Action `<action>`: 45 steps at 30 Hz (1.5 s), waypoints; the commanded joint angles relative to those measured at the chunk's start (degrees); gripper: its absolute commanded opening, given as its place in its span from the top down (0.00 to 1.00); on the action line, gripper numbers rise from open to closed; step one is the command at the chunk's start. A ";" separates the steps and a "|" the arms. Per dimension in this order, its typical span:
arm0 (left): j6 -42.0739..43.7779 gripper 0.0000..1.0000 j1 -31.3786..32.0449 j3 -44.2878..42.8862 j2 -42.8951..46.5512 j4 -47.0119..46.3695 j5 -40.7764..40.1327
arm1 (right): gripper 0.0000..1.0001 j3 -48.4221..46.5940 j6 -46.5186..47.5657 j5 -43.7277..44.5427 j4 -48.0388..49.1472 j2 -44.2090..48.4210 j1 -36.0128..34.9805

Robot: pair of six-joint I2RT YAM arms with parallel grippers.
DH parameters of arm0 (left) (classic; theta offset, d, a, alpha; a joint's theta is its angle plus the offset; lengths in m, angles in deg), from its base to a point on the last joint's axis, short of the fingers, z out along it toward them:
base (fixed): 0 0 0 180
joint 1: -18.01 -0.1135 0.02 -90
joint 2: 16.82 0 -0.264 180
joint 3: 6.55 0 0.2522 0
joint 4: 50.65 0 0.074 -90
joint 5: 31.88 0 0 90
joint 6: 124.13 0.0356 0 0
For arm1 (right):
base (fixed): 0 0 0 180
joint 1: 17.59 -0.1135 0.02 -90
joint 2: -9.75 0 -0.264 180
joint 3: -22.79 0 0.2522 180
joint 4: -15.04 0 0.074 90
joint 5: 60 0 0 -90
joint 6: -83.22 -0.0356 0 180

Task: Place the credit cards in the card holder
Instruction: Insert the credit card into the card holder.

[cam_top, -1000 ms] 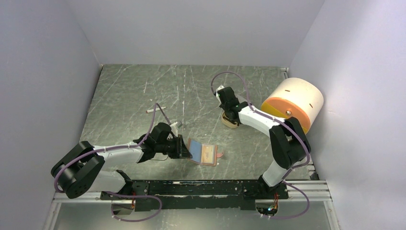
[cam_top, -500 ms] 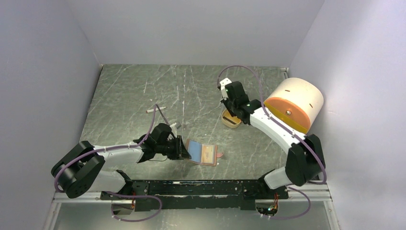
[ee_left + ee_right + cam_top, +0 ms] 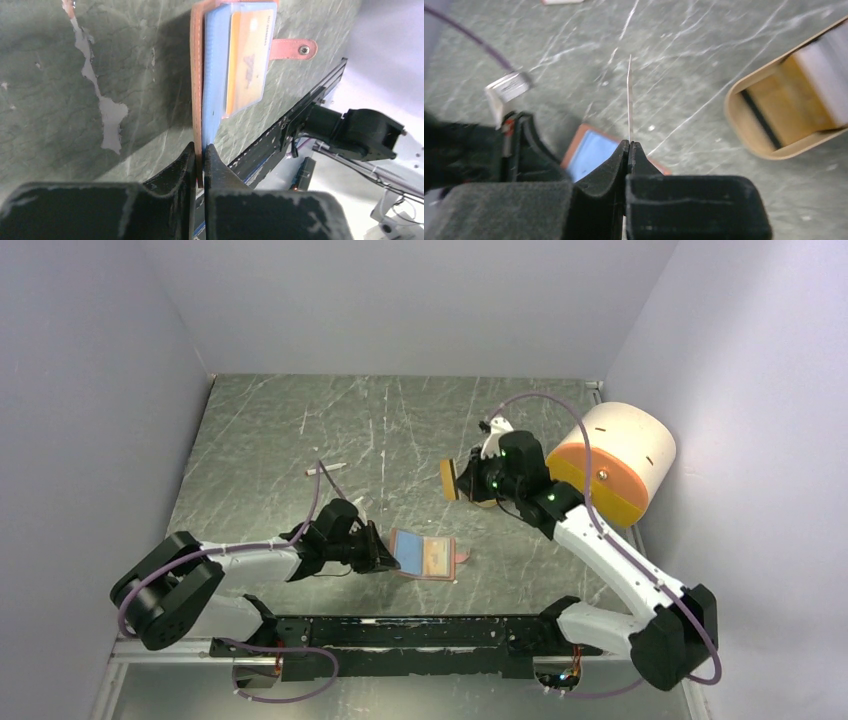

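The card holder [image 3: 428, 558] lies open near the front middle, with a light blue card [image 3: 212, 65] and an orange-yellow card [image 3: 247, 55] in it. Its snap strap [image 3: 295, 49] sticks out to the right. My left gripper [image 3: 385, 558] is shut on the holder's left leather edge [image 3: 196, 75]. My right gripper [image 3: 462, 480] is shut on an orange card [image 3: 450, 479] and holds it in the air behind the holder. In the right wrist view the card [image 3: 629, 95] shows edge-on above the holder [image 3: 589, 150].
A tan oblong tray [image 3: 784, 110] with whitish cards [image 3: 824, 65] stands right of my right gripper. A big cream-and-orange cylinder [image 3: 615, 455] lies at the right wall. A small white stick [image 3: 322, 469] lies at the left middle.
My right gripper has risen from the tan tray with a card and swung left and nearer, towards the card holder. My left gripper has stayed on the holder's edge.
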 commanded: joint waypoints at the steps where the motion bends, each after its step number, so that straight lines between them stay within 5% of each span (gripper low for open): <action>1: -8.06 0.91 -0.10 1.74 -3.09 -12.28 0.73 | 1.00 9.21 -15.19 -8.69 10.08 6.45 -1.35; 7: -11.44 0.82 1.31 0.53 -6.60 -14.70 -1.23 | 1.00 22.78 -27.82 -10.33 22.28 9.49 -4.22; 14: -12.13 0.70 1.48 6.35 -4.87 -19.80 0.14 | 1.00 29.21 -31.06 -8.59 27.21 7.48 -6.81; 22: -9.70 0.91 1.53 5.69 -5.94 -18.84 1.20 | 1.00 34.34 -33.67 -7.80 33.80 3.11 -7.44; 32: -9.18 0.91 1.59 7.18 -5.98 -19.13 1.52 | 1.00 39.14 -34.58 -2.27 35.85 3.39 -7.41; 45: -9.51 0.91 1.54 8.77 -7.26 -21.71 2.36 | 1.00 41.31 -38.49 -6.40 44.97 -2.98 -7.36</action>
